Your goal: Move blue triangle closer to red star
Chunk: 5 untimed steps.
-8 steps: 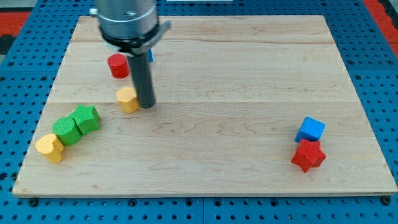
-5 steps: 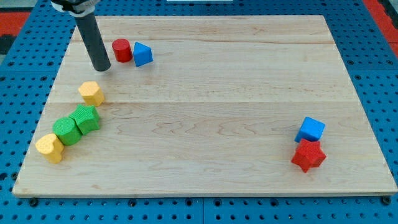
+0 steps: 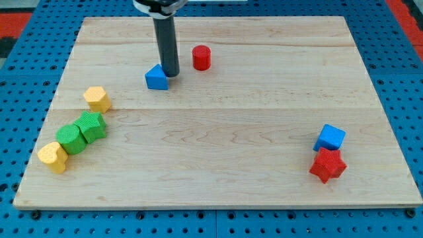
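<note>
Starting nearest — red star (image 3: 328,165): bottom right of board (image 3: 264,192), touching blue cube (image 3: 329,137) just above.
Left cluster: yellow block (image 3: 53,157), two green blocks (image 3: 80,133), second yellow (image 3: 97,98) apart above.
Blue triangle (image 3: 156,77): upper left-centre, well apart from star.
Tip (image 3: 170,73): touching triangle's upper right.
Jaws: none, plain rod.
Red cylinder (image 3: 201,57): right of tip, farthest.

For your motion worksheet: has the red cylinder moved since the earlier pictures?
Yes. The red cylinder has shifted toward the view's right along the board, now right of my tip and the blue triangle.
</note>
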Each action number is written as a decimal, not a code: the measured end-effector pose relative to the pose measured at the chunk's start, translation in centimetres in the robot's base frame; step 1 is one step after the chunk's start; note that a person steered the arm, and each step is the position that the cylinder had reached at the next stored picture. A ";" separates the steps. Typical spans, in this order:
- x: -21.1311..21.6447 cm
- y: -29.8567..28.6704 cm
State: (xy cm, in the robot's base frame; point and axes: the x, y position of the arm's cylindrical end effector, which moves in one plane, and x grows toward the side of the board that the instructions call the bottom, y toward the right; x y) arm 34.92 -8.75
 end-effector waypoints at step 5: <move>3.7 12.7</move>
State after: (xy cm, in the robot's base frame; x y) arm 38.57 3.99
